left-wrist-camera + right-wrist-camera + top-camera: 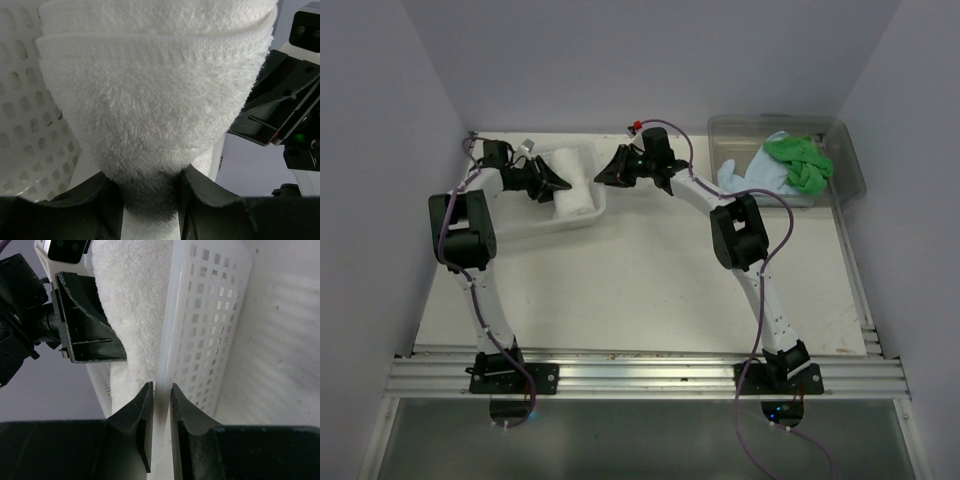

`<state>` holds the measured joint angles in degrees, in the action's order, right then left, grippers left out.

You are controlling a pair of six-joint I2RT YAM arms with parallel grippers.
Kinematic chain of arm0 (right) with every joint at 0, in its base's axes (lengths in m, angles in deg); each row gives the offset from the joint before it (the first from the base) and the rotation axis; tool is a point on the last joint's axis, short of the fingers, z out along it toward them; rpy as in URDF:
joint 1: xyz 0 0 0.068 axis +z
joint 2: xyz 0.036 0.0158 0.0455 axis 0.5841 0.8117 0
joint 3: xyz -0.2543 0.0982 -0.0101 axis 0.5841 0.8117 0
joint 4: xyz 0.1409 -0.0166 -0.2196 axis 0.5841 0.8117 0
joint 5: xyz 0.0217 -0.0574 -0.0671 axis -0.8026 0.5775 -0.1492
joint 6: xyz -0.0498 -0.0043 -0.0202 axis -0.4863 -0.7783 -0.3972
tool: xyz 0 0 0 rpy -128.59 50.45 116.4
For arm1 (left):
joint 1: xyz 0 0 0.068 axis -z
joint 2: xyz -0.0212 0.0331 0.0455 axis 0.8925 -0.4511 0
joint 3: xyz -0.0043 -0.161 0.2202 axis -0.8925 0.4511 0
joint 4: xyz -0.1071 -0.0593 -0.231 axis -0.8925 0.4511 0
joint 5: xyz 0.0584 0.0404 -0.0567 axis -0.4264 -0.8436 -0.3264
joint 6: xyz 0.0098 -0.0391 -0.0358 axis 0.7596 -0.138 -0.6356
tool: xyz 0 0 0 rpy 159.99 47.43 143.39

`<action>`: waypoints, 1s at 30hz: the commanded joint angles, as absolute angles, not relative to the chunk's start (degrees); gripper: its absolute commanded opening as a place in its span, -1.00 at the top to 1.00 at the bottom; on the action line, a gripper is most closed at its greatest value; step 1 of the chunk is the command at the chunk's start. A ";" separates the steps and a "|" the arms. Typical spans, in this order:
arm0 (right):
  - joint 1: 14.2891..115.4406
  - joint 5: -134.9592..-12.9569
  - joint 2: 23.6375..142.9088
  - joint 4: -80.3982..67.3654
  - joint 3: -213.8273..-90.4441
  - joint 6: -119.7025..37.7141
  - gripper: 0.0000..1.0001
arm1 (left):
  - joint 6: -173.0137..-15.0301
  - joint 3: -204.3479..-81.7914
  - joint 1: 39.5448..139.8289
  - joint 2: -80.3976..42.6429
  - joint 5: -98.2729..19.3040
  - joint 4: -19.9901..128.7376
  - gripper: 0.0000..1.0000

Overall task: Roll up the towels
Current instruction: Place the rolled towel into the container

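At ten o'clock, left pincer point(150, 187) pinches the soft white towel point(150, 100) (we'd grip mid-roll); right pincer point(161, 396) clamps the basket point(215, 340).

I see soft, even overhead light on the desk point(650, 280), shadows faint. Both wrist views run dim below, where near fingers point(210, 210) blur dark.

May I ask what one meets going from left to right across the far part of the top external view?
Left gripper → white towel → right gripper, on the basket rim → light blue towel → green towel.
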<state>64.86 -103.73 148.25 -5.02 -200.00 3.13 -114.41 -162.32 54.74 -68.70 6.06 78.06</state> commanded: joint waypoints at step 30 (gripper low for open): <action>67.29 -100.77 143.87 -4.03 -197.18 1.23 1.00 | -107.67 -176.63 58.97 -76.98 -13.12 97.08 -0.61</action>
